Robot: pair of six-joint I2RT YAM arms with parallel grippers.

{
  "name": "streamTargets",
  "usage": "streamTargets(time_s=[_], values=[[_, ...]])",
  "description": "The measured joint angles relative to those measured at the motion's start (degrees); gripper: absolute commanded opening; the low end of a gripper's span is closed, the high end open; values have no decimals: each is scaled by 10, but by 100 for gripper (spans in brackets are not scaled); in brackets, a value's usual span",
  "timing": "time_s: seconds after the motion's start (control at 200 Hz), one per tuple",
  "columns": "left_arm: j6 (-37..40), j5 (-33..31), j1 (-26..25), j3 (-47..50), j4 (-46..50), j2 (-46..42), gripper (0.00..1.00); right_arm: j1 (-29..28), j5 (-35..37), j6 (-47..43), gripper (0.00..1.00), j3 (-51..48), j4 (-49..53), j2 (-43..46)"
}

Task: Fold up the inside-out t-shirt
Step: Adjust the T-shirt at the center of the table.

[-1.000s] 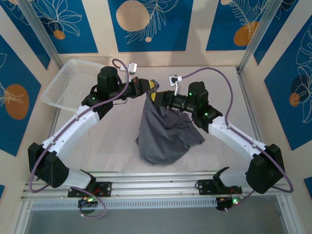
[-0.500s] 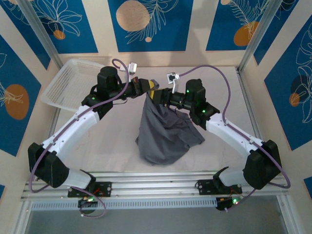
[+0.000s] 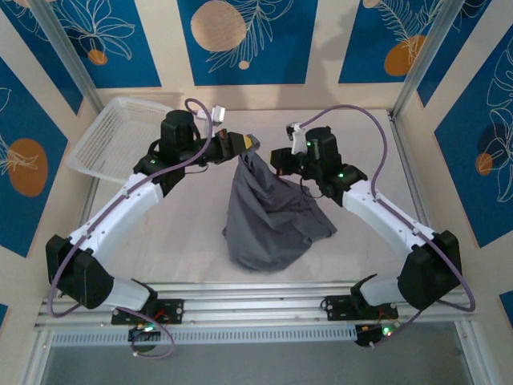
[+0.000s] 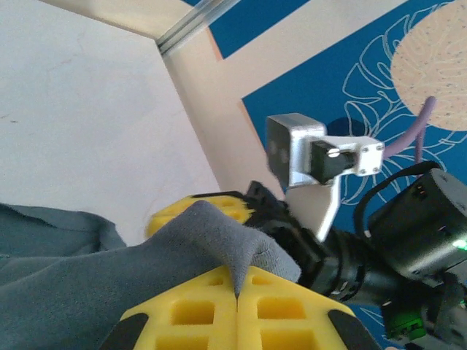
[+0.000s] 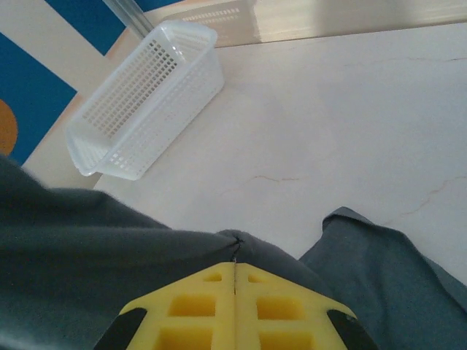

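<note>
Grey inside-out t-shirt hangs bunched below left gripper & right gripper, both clamping it; right one now sits further from left vs. a sec ago, so spreading's begun, no fold yet.

The inside-out t-shirt is plain slate-grey, soft and creased. It hangs bunched in a rough cone, its narrow top lifted near the tabletop's middle, its wider lower part crumpled on the tabletop toward the near edge.
</note>
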State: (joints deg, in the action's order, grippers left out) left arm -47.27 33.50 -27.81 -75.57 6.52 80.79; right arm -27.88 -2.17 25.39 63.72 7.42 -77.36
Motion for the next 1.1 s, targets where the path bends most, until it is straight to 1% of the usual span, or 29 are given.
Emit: streamTargets(time_s=[0.065, 0.125, 0.15, 0.205, 0.25, 0.315, 0.395, 0.425, 0.51, 0.605, 0.815, 0.96, 1.06, 1.1], values=[[5, -2, 11, 2, 6, 0, 0, 15, -43, -7, 0, -9, 0, 17], [8, -4, 20, 5, 10, 0, 0, 22, -88, -11, 13, -13, -2, 32], [8, -4, 22, 7, 12, 0, 0, 20, -106, -10, 16, -13, -3, 37], [6, -4, 25, 10, 11, 0, 0, 9, -146, 0, 21, -13, -14, 41], [3, -3, 25, 14, 8, 0, 0, -2, -174, 9, 22, -12, -28, 40], [-2, -3, 25, 18, 3, 0, 0, -17, -200, 38, 24, -10, -49, 31], [-4, -3, 25, 18, 2, 0, 0, -30, -221, 82, 33, -2, -84, 8], [-4, -3, 25, 18, 1, 0, 0, -31, -226, 97, 34, -1, -97, -1], [-4, -3, 25, 18, -1, 0, 0, -31, -234, 135, 35, 1, -127, -28], [-4, -3, 25, 18, -1, 0, 0, -31, -234, 153, 34, 1, -140, -47], [-5, -3, 25, 18, -1, 0, 0, -35, -233, 162, 35, 2, -167, -54], [-8, -3, 25, 18, -1, 0, 0, -38, -231, 162, 35, 19, -174, -70], [-9, -3, 25, 18, -1, 0, 0, -46, -213, 153, 32, 30, -170, -83], [-9, -3, 25, 18, -1, 0, 0, -51, -201, 144, 27, 34, -164, -87]])
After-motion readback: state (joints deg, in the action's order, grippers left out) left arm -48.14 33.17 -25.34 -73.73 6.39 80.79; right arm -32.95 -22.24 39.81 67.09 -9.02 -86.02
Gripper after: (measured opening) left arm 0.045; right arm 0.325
